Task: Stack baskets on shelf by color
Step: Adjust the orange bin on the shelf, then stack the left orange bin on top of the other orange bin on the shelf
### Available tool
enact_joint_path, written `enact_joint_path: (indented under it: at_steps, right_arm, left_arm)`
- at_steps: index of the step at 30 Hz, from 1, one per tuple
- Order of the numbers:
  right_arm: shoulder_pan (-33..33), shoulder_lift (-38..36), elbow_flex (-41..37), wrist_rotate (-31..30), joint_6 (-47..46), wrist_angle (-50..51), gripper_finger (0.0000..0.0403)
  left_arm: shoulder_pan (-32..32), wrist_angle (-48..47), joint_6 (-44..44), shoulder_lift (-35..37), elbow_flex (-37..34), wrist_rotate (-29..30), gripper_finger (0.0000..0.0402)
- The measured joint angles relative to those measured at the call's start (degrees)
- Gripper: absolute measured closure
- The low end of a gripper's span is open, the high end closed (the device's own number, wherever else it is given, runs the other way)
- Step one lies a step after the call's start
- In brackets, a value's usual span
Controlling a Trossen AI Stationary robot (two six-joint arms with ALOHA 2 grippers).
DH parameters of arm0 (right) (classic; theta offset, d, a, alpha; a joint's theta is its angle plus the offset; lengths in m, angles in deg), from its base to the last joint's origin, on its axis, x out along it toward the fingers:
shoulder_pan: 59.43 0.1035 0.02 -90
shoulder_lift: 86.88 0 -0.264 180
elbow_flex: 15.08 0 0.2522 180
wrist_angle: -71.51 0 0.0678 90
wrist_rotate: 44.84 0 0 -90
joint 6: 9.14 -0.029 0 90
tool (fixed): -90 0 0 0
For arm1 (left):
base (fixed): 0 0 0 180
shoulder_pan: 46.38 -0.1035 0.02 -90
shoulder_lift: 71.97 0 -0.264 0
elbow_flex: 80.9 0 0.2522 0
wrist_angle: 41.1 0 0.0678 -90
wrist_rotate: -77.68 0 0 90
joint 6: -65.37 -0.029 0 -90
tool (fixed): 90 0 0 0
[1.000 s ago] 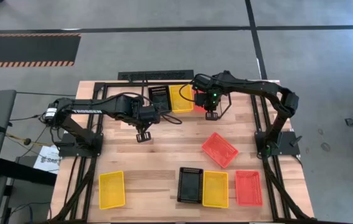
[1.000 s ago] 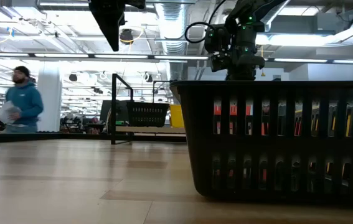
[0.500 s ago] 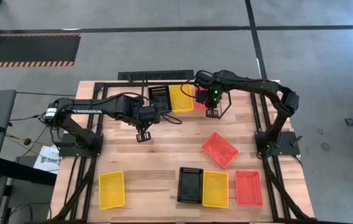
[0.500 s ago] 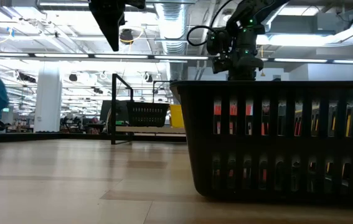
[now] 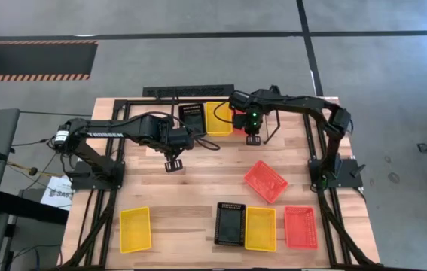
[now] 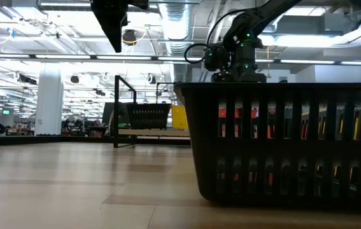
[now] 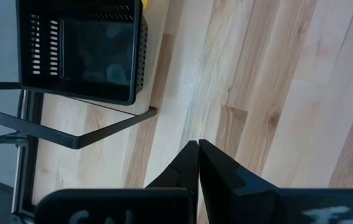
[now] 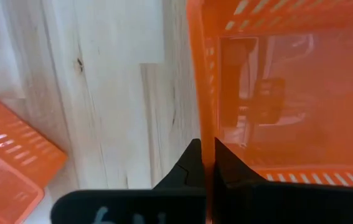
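Note:
At the table's far middle the low black shelf carries a black basket and a yellow basket. Beside the yellow one shows a red-orange basket, with my right gripper shut on it and pointing down. Whether this basket rests on the shelf I cannot tell. My left gripper hangs shut over bare wood, near the shelf's black basket, holding nothing. My right gripper pinches one side wall of the red-orange basket at its rim, one finger outside the basket and one inside. The fingers come from above, pointing down. The basket stays level with its open side up.
A loose red-orange basket lies askew at mid right. Along the near edge lie a yellow basket, a black one, another yellow and a red-orange one. Bare wood spans the table's middle.
My right gripper has sunk and shifted a little toward the table's left, toward the shelf, still shut on the red-orange basket, which has gone with it. My left arm has kept still.

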Motion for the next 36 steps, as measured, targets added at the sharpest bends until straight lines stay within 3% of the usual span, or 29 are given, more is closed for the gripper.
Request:
enact_joint_path:
  at_steps: [4, 13, 22, 28, 36]
  right_arm:
    - [-0.3, -0.7, -0.2, 0.1, -1.3, 0.7, 0.0391]
    - [0.2, -0.9, -0.3, 0.9, -3.2, 4.6, 0.0308]
    - [0.2, -1.0, 0.2, 0.7, -2.8, 6.5, 0.0290]
    - [0.2, -1.0, 4.7, 0.3, -3.4, 7.0, 0.0285]
    - [0.5, -1.1, 13.2, 0.2, -4.6, 11.5, 0.0237]
  left_arm:
    - [0.0, 0.0, 0.0, 0.0, 0.0, 0.0, 0.0401]
    - [0.0, 0.2, 0.0, 0.0, 0.0, 0.0, 0.0401]
    - [0.0, 0.3, 0.0, 0.0, 0.0, 0.0, 0.0401]
    - [0.0, 0.3, 0.0, 0.0, 0.0, 0.0, 0.0402]
    - [0.0, 0.3, 0.9, 0.0, 0.0, 0.0, 0.0401]
